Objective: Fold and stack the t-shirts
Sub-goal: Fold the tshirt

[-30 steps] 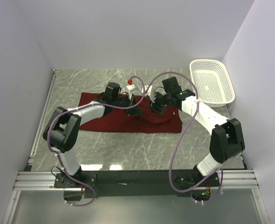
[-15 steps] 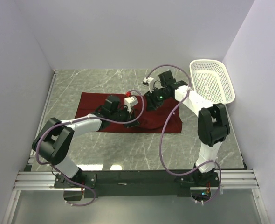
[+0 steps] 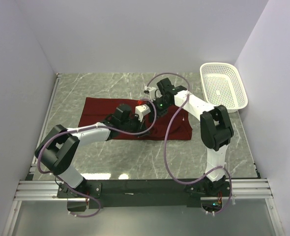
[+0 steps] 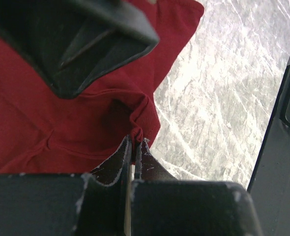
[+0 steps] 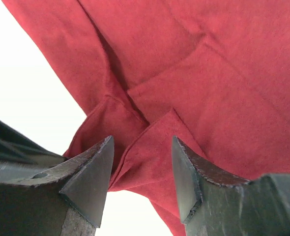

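The maroon t-shirt (image 3: 98,110) lies spread on the marble table, bunched at its right half. My left gripper (image 3: 140,123) is shut on a pinch of the shirt's hem; the left wrist view shows the jaws (image 4: 136,136) closed on the fabric (image 4: 27,113) beside bare table. My right gripper (image 3: 152,104) hovers over the shirt's middle near its far edge, close to the left gripper. In the right wrist view it (image 5: 141,147) is open, with folded shirt fabric (image 5: 223,73) showing between the fingers; I cannot tell whether they touch it. The neck label is hidden.
A white mesh basket (image 3: 223,86) stands at the back right of the table. Marble table (image 4: 218,88) lies bare to the near side of the shirt. The black frame rail (image 4: 287,123) runs along the table's near edge. Walls close in on three sides.
My right gripper has turned and moved only slightly left and nearer. My left gripper has moved a little nearer, holding the fabric.
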You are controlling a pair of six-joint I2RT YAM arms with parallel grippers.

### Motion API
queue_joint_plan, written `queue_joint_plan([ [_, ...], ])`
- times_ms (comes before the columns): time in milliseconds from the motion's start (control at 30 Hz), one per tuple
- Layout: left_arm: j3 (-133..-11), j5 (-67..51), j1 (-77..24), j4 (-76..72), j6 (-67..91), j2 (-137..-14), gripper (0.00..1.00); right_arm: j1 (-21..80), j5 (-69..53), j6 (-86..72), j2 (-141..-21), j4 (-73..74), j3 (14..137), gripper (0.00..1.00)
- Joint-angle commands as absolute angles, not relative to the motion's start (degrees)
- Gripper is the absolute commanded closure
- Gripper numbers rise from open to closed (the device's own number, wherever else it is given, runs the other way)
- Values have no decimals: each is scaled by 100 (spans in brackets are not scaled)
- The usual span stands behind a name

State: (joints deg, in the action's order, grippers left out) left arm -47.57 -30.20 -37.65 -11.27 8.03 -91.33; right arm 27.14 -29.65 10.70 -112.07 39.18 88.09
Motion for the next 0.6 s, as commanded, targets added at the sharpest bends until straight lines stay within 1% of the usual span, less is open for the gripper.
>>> queue_joint_plan([
  [0,-4702,-2813,-3902,-1081,843,-9149,99,2838,-2708,993,-11241,4157,8904,42],
  [233,-4447,-2602,-4043,-1178,1055,-9053,99,3067,-2145,1037,-11276,4306,8736,43],
  [567,-4394,-2435,-4192,-1072,1151,-9114,99,3243,-1916,1028,-11215,4166,8490,46],
])
